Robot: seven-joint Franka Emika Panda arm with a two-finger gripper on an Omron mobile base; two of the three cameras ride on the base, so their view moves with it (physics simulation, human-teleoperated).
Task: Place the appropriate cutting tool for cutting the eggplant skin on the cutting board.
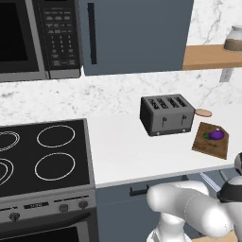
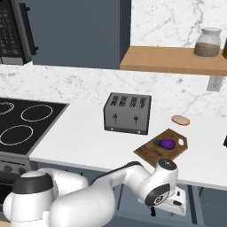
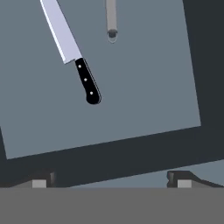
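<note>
Reaching step: the pincer hangs wide open and empty over the drawer; next it must descend onto the cutting tool, the knife.

Marble wall, white counter, blue cabinets, perhaps wooden shelf.

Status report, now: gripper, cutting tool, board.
Gripper open, empty, looking down into the open drawer. Cutting tool lies there untouched: the black-handled knife. Eggplant sits on the cutting board; nothing blocking the tool.
</note>
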